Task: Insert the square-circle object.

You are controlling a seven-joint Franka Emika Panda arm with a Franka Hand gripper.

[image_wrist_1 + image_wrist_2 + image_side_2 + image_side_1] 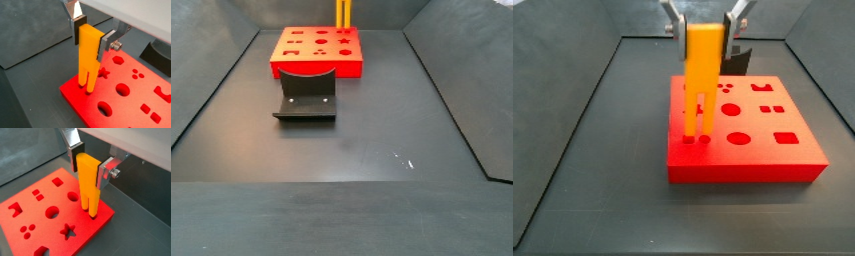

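Fingers (79, 22) of gripper (91, 31) clamped on top of tall orange-yellow plastic square-circle object (89, 55), upright; prongs at the holes at flat red block's (767, 160) 8 o'clock corner in a side view, seating depth unclear; push-down and release remain

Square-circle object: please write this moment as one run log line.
gripper: shut on square-circle object | object: upright, prongs at holes in corner of red block | fixture: beside block, untouched | step: insertion under way
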